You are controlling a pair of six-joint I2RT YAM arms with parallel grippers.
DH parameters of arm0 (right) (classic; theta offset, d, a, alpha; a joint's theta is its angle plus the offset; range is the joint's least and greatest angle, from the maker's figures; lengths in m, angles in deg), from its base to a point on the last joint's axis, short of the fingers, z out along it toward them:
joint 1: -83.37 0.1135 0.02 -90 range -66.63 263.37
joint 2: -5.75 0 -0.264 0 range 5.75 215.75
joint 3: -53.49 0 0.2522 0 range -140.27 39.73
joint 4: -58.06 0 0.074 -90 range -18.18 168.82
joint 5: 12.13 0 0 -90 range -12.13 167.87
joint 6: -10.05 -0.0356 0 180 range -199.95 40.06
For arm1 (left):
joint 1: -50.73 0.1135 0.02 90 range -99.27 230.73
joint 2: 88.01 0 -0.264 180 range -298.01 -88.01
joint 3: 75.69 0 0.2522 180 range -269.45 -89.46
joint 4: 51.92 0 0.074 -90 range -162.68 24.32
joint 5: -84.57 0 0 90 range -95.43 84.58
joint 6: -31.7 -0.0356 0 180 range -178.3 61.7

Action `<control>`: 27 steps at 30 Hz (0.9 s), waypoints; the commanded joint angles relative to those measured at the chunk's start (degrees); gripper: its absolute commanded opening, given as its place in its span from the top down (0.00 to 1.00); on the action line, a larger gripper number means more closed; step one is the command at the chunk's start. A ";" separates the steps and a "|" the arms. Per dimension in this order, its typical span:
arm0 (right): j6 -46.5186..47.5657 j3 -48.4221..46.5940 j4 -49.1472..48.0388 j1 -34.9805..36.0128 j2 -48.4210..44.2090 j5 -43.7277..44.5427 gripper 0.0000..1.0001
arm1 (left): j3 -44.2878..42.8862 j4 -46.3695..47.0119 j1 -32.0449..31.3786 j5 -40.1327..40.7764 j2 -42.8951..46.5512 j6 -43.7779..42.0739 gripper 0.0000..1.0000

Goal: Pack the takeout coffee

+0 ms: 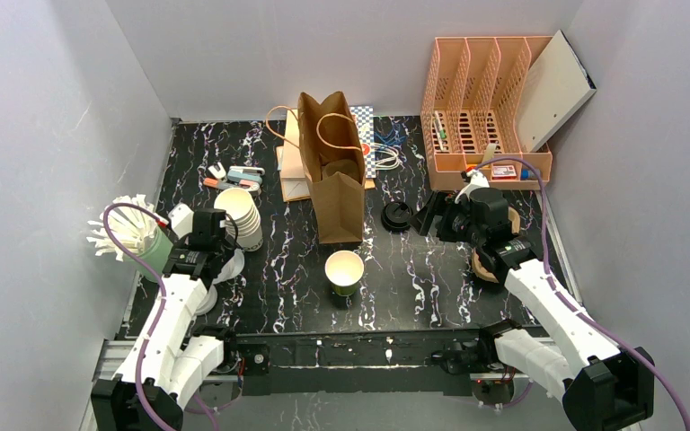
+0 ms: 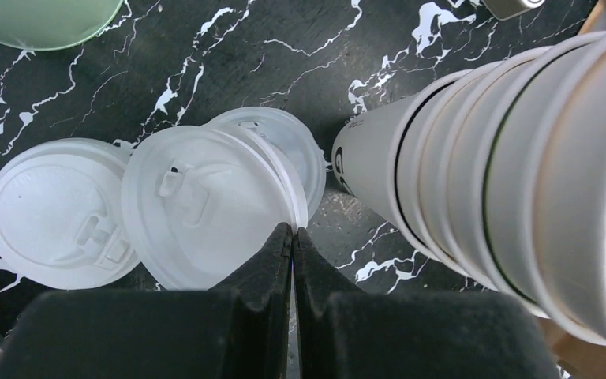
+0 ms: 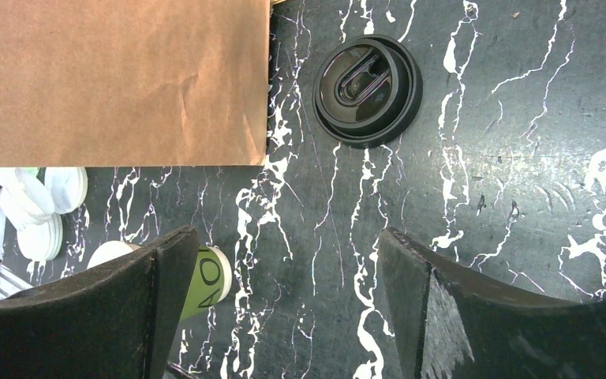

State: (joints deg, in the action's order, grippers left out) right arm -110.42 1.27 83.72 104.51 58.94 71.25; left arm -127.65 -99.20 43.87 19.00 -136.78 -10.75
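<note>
A black marbled counter [image 1: 413, 278] carries a stack of lidless cream cups [image 1: 241, 215] on its left side and a loose black lid [image 3: 367, 91] lying flat nearer the middle. At the back right stands an orange file organizer [image 1: 476, 99] with a white panel [image 1: 552, 90] leaning on it. A pale green tumbler [image 1: 154, 256] of white sticks sits at the left edge

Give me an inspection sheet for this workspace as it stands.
Surface: black, white-veined table.
Job's things: green cup upright, lidless; three white lids loose; paper bag upright, open.
Clutter: cup stack, black lid, orange file rack, green pot of white sticks.
Grippers: left gripper shut at a lid's rim; right gripper open, empty.
Cables: purple leads along both arms.
Surroundings: grey walls on three sides.
</note>
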 commanded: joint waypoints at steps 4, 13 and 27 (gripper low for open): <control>-0.49 -1.73 -1.07 0.37 -0.62 0.10 0.07 | 1.71 -1.33 0.35 0.54 2.46 0.85 0.97; -0.64 -1.84 -1.14 0.37 -0.67 0.26 0.06 | 2.29 -1.43 0.35 -2.97 3.51 2.03 0.51; -0.46 -1.80 -1.51 0.35 -0.28 0.04 0.05 | 7.38 -4.14 0.35 -0.97 8.02 12.15 0.68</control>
State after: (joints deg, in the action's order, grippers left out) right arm -111.08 1.27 83.72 104.51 58.98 71.28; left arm -122.51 -102.22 43.87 16.64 -129.72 -2.80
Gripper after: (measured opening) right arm 0.946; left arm 0.355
